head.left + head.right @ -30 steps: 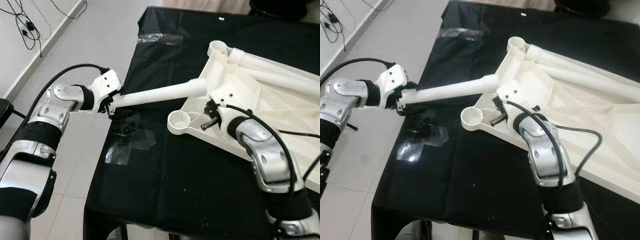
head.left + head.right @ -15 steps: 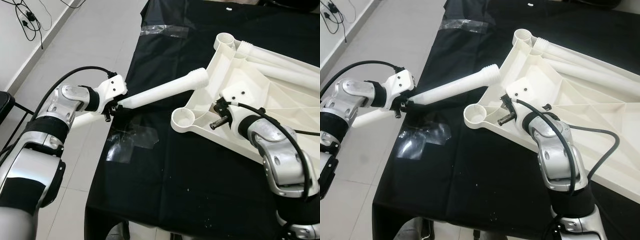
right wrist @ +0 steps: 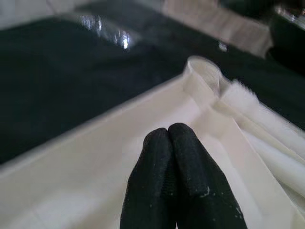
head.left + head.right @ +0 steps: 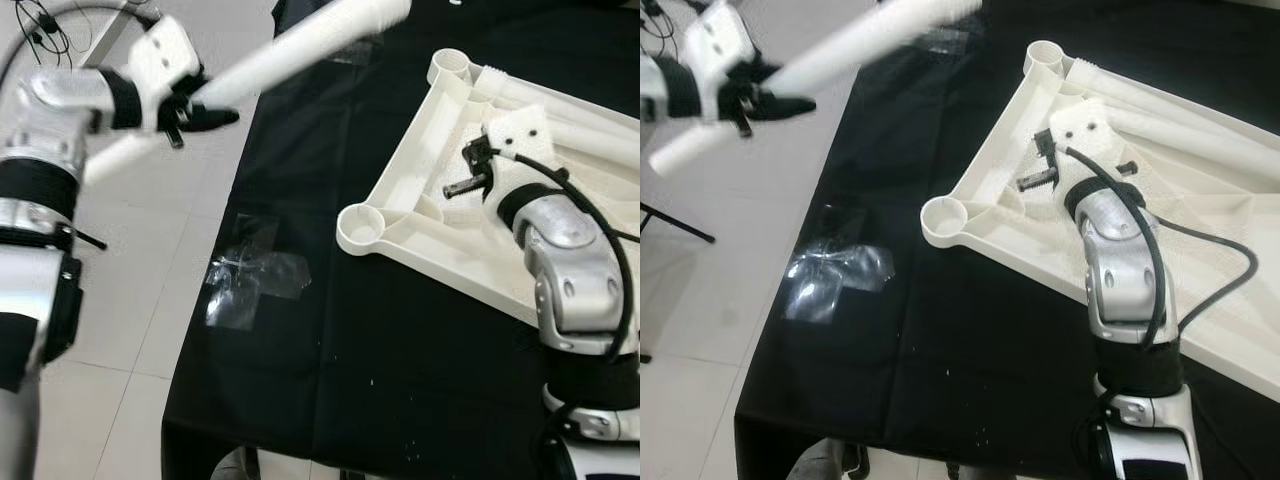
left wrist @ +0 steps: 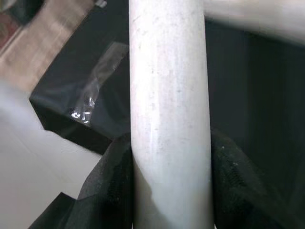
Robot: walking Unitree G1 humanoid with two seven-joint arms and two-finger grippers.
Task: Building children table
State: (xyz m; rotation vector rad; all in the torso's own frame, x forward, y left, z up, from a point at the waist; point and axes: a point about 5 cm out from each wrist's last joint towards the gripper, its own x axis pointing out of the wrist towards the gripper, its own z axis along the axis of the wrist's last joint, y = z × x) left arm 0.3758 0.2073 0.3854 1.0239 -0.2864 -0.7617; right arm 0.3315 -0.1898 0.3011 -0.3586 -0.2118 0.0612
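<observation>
The white table top [image 4: 430,250] lies upside down on the black-covered table, with round leg sockets at its near corner [image 4: 361,224] and far corner [image 4: 449,67]. My left gripper [image 4: 213,113] is raised over the floor left of the table, shut on a long white table leg [image 4: 300,40] that slants up toward the far right. In the left wrist view the leg [image 5: 169,119] sits clamped between the black fingers [image 5: 112,186]. My right gripper [image 3: 167,136] is shut with nothing in it, hovering over the table top's underside [image 3: 95,162] and pointing at the far socket [image 3: 202,71].
More white legs [image 4: 570,105] lie along the table top's far edge. A crumpled piece of clear plastic [image 4: 250,285] lies on the black cloth [image 4: 330,380] near the table's left edge. Pale tiled floor [image 4: 130,330] runs along the left, with cables [image 4: 45,15] by the wall.
My left arm has lifted the leg up and to the left, off the table and away from the table top. My right gripper has moved farther in over the table top.
</observation>
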